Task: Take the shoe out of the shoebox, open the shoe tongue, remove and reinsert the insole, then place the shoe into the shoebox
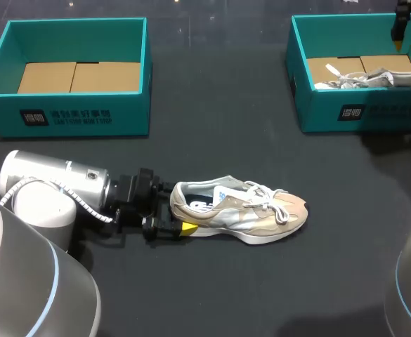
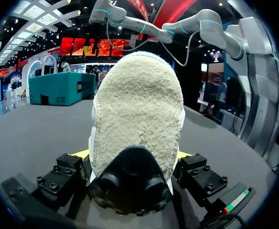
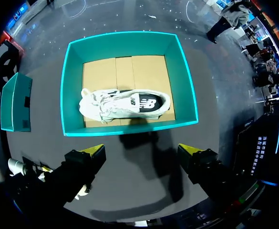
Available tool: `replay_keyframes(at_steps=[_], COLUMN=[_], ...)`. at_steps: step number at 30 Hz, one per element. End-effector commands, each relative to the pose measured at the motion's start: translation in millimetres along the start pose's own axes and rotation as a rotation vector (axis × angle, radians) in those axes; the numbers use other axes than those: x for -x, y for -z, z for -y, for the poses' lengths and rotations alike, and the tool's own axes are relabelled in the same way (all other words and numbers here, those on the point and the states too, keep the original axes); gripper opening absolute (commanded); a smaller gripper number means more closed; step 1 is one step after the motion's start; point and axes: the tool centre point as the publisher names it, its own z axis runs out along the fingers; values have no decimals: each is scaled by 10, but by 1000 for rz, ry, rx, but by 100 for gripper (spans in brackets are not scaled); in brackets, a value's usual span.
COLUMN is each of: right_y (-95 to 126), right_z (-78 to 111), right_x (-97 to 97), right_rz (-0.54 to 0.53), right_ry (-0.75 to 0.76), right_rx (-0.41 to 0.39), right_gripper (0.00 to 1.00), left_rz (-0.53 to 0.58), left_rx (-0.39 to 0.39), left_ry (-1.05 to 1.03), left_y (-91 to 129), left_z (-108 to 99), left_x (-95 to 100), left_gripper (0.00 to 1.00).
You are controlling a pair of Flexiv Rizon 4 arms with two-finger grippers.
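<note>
Beige sneaker point(image 1: 240, 210): stands upright on its sole on the dark counter point(image 1: 212, 140), near the middle and toward the near edge. The toe points at the right edge and the heel at the left edge. White laces lie loosely across the upper.

Left arm point(image 1: 57, 182): lies low over the counter, coming in from the left edge. The left jaws are closed on the heel of the beige sneaker point(image 2: 137, 109), one finger on each side. In the left wrist view only slivers of the yellow fingertips point(image 2: 82, 153) show, pressed against the heel's flanks.

Left shoebox point(image 1: 64, 116): teal, at the far left corner of the counter and open on top. Only its cardboard liner point(image 1: 79, 76) shows inside.

Right shoebox point(image 1: 360, 112): teal, at the far right corner and open on top. A white sneaker point(image 1: 374, 77) lies in it on a cardboard liner.

Right arm point(image 1: 402, 17): hangs above the right shoebox point(image 3: 72, 86), fingers pointing down. The right jaws stand wide open and hold nothing — the yellow fingertips point(image 3: 94, 150) are well apart. From the right wrist view the white sneaker point(image 3: 125, 105) lies lengthwise across the box floor, well below the fingers and untouched.
</note>
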Motion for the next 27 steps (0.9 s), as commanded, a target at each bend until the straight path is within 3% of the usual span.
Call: replay_keyframes(at_steps=[1,12,27], right_y=[161,331,361], right_z=[299,894,890], right_x=[-348,-1187,-1219], right_rz=[50,38,21], right_ry=[-35,-92,-90], right_rx=[25,23,42], right_gripper=[100,100,100], left_rz=[0,0,0], left_rx=[0,0,0], left_ry=[0,0,0], left_y=[-35,-35,-35], left_z=[-51,-51,-51], left_x=[22,22,22], left_gripper=[0,0,0])
